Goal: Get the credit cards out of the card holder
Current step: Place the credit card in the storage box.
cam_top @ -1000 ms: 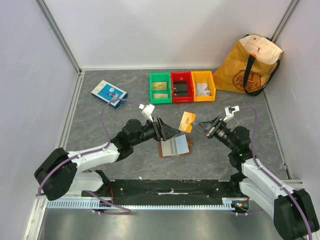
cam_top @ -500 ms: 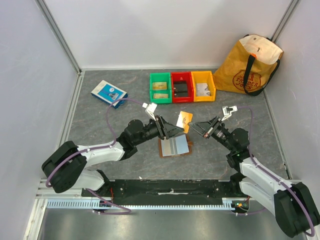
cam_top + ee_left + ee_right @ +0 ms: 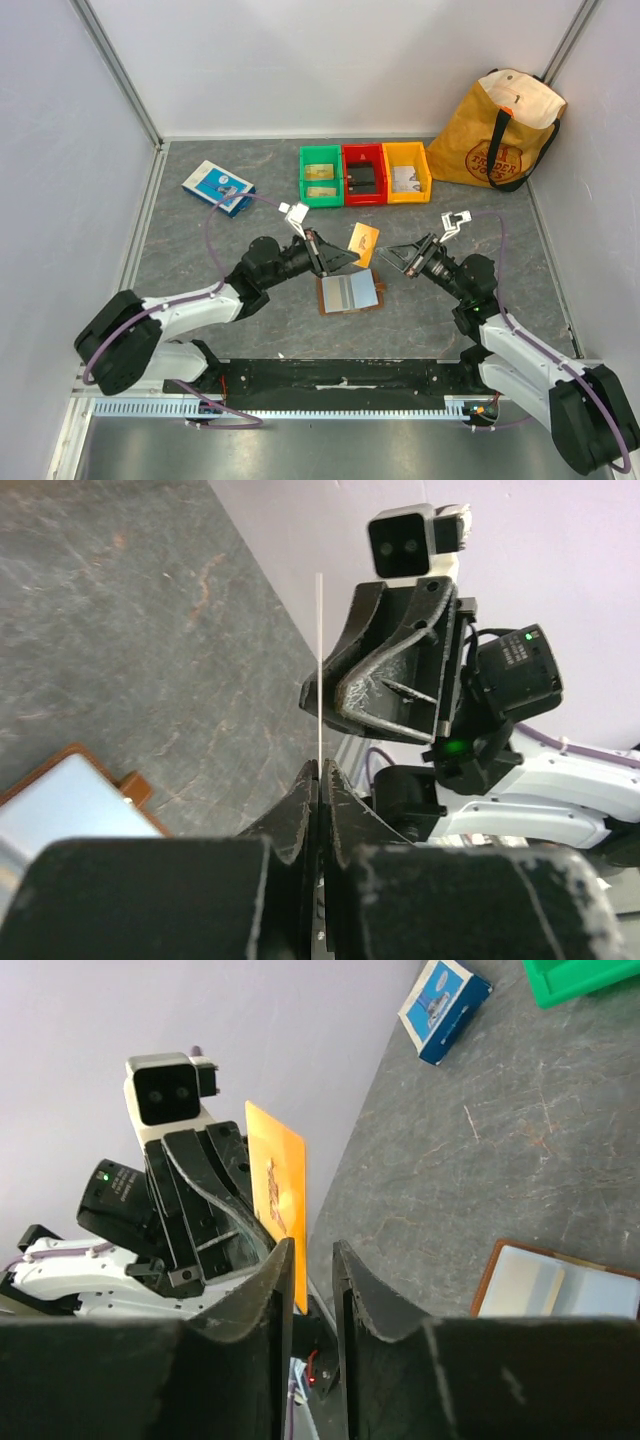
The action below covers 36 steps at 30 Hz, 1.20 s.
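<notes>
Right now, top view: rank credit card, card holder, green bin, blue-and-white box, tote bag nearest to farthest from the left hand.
1. credit card: clamped in the left hand.
2. card holder: lying open, just toward the near edge.
3. green bin: far side, slightly left.
4. blue-and-white box: far left.
5. tote bag: far right corner.

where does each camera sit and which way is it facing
Top external: above and behind the arm bases, looking down at the table; both arms show, the left hand holding a credit card near the card holder.
Left wrist: on the left arm, looking along its own shut fingers at the right hand.
Right wrist: on the right arm, looking past its own parted fingers at the left hand and the credit card.
Shared: both wrist views show the credit card and a corner of the card holder.
</notes>
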Each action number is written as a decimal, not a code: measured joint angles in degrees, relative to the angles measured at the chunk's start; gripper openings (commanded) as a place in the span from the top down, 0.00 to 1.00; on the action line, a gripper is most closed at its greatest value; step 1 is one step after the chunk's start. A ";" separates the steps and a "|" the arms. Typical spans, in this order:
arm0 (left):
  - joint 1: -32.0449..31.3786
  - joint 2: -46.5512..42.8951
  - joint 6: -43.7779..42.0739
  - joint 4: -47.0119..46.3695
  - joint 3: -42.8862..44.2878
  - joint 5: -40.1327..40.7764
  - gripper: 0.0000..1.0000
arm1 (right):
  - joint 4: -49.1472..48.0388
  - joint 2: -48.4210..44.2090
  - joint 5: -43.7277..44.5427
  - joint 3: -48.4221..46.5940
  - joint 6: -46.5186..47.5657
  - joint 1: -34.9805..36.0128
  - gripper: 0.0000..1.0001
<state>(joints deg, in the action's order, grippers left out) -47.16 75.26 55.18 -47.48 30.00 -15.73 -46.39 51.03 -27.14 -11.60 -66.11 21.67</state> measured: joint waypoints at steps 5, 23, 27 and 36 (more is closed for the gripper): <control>6.12 -6.75 -7.19 11.89 0.48 -6.36 0.98 | 11.96 -0.87 -2.89 -6.58 10.23 -0.02 0.41; 9.90 -12.02 -56.52 77.57 24.90 -27.58 0.98 | 37.92 8.61 -27.76 -30.42 46.23 3.52 0.43; 9.90 -11.50 -59.98 82.07 26.56 -28.46 0.98 | 40.57 11.23 -30.03 -32.44 50.14 7.39 0.45; 9.81 -10.69 -62.84 86.18 27.26 -30.01 0.97 | 42.05 16.70 -32.15 -32.70 53.72 12.76 1.00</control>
<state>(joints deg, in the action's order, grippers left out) -37.34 64.58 -7.66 38.70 57.25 -45.74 -4.34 67.72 -59.29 -44.29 -12.38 34.44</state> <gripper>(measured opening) 0.025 0.259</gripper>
